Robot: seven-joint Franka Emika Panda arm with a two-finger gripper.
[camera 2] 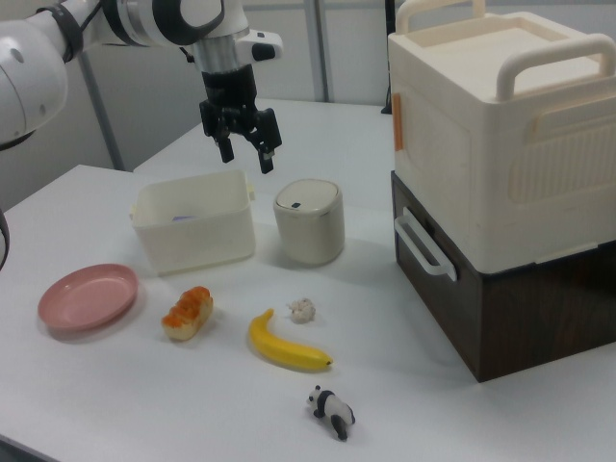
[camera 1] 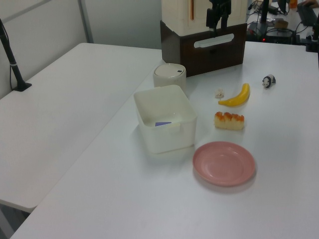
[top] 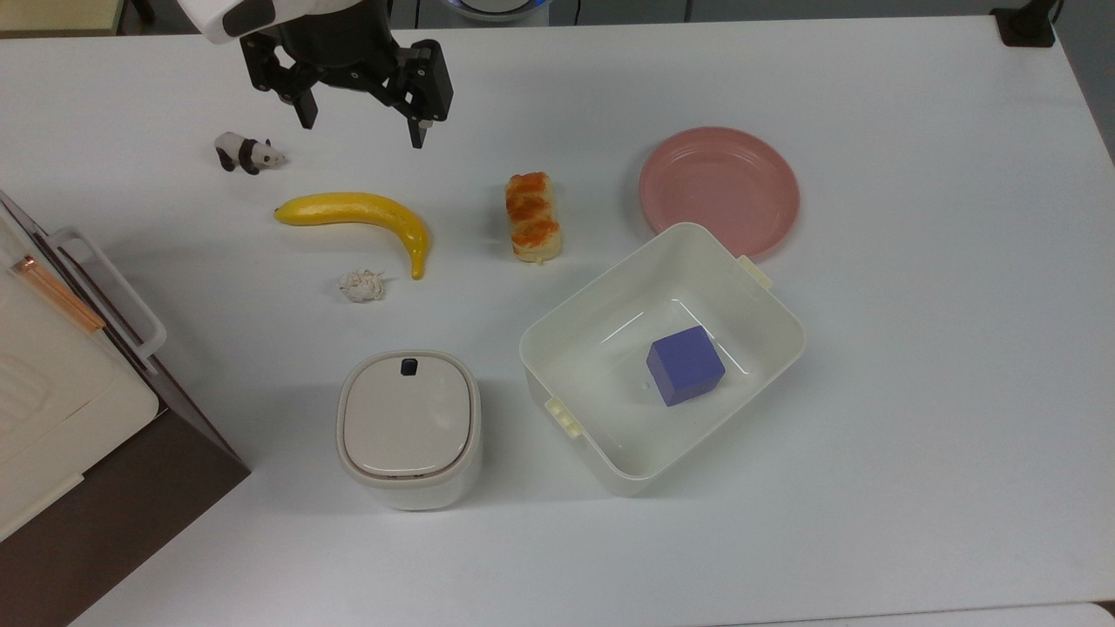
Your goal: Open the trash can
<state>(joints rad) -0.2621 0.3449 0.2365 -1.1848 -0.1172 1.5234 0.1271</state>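
The trash can [top: 409, 427] is a small cream-white rounded bin standing near the table's front in the top view. Its beige lid [top: 408, 418] lies flat and shut, with a dark button [top: 408, 367] at the rim. The same trash can [camera 1: 169, 75] stands behind the white tub in the left view, and it [camera 2: 309, 223] sits beside that tub in the right view. My gripper [top: 361, 126] hangs open in the air, well apart from the bin, with nothing between its black fingers. The right view shows the gripper [camera 2: 246, 158] raised above the bin's level; in the left view the gripper [camera 1: 217, 22] hangs before the cream box.
A banana [top: 361, 218], a crumpled paper ball [top: 361, 285] and a bread piece [top: 533, 217] lie between gripper and bin. A white tub [top: 610, 453] holding a blue cube [top: 685, 365] and a pink plate [top: 719, 187] sit at the top view's right. A cream box on a brown stand [top: 52, 383] fills the top view's left.
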